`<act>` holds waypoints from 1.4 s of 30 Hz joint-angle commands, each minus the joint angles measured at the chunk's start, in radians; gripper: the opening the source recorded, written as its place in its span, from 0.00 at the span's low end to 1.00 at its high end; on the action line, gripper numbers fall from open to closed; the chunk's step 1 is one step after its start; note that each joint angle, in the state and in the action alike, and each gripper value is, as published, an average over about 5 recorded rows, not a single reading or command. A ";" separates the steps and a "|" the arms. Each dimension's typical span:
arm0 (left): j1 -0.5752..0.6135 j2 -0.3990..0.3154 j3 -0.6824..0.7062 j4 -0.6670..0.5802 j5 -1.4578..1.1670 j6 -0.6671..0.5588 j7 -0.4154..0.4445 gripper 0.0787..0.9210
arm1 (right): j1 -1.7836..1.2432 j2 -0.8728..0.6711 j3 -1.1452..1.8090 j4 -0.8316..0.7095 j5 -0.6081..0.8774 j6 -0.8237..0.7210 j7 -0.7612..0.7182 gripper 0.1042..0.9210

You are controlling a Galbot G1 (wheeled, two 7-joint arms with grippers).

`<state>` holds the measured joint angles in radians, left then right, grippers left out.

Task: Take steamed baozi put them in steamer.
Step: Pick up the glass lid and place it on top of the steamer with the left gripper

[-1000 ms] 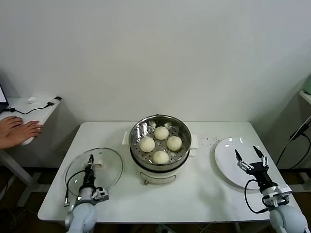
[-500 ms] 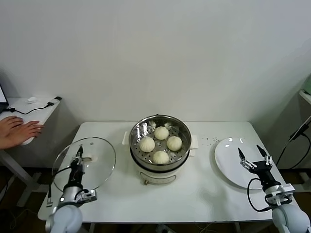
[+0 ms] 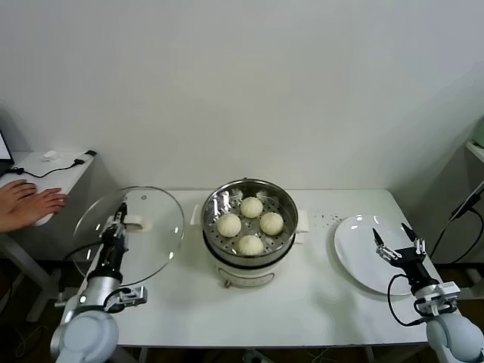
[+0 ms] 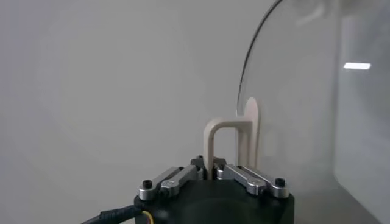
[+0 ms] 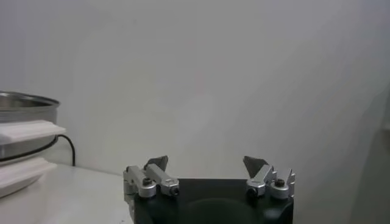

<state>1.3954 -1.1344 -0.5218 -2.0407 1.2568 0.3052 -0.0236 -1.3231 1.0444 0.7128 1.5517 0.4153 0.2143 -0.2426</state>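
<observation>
Steamed baozi [image 3: 250,225]: four, sat inside the steamer [image 3: 249,231] at table [image 3: 302,302] centre. Glass lid [image 3: 136,234]: raised clear of the table, left of the steamer, its white handle clamped in my left gripper [image 3: 119,219]. Right gripper [image 3: 398,243]: jaws spread, empty, above the white plate [image 3: 359,253].

The four steamed baozi [image 3: 250,224] are creamy white. The steamer [image 3: 249,261] is shiny silver with little holes. The plate [image 3: 355,253] and counter [image 3: 302,302] are white.
</observation>
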 commanded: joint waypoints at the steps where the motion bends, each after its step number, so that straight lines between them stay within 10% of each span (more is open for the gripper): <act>1: -0.166 0.182 0.350 -0.165 0.049 0.327 0.198 0.09 | 0.032 -0.007 -0.028 -0.021 -0.014 -0.001 0.006 0.88; 17: -0.585 -0.140 0.759 0.077 0.259 0.480 0.408 0.09 | 0.058 -0.006 -0.003 -0.080 -0.018 0.022 0.010 0.88; 29: -0.599 -0.374 0.776 0.300 0.317 0.480 0.388 0.09 | 0.046 -0.002 0.020 -0.101 -0.021 0.035 -0.001 0.88; 42: -0.604 -0.421 0.744 0.445 0.335 0.480 0.356 0.09 | 0.056 0.002 0.016 -0.120 -0.022 0.043 -0.013 0.88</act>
<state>0.8167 -1.4756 0.2084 -1.7293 1.5643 0.7366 0.3354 -1.2689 1.0474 0.7246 1.4399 0.3926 0.2547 -0.2544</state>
